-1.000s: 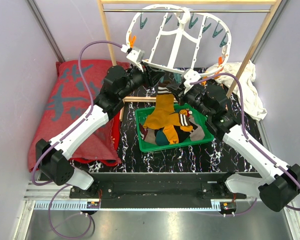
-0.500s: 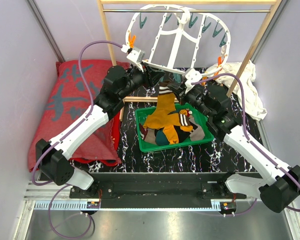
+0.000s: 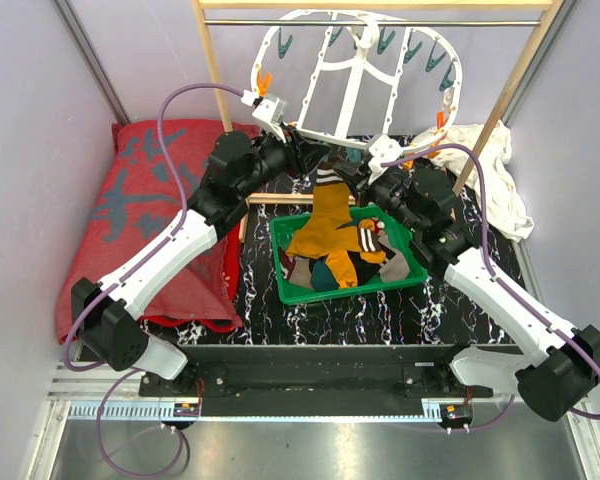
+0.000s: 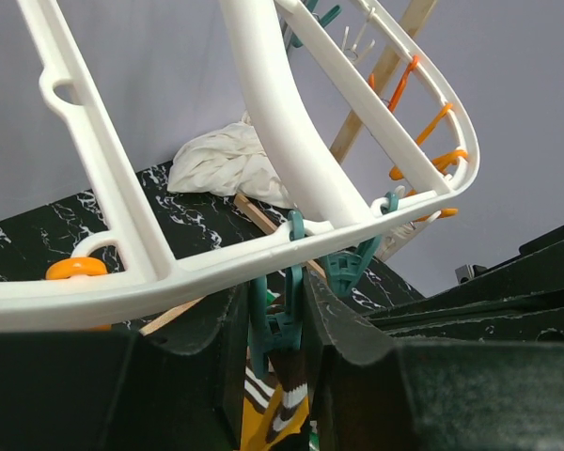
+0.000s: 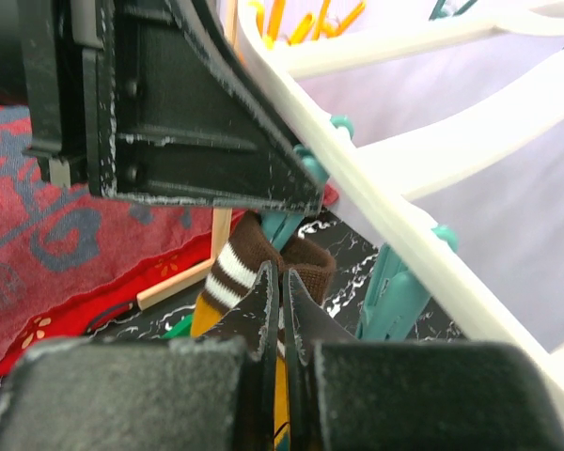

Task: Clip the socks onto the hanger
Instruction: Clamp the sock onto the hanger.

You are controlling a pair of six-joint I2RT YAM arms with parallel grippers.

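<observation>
The white oval hanger hangs from the rack's rail. My left gripper is shut on a teal peg at the hanger's near rim, one finger on each side. My right gripper is shut on the brown, white-striped cuff of the mustard sock and holds it up against that peg's lower end. The sock's foot trails into the green basket, where other socks lie. Whether the peg grips the cuff is hidden.
A light wooden rack frames the hanger. A red patterned cloth covers the left of the table. A crumpled white cloth lies at the back right. Another teal peg hangs beside the cuff.
My right gripper has stayed about where it was with the sock cuff. The left gripper has stayed on the peg.
</observation>
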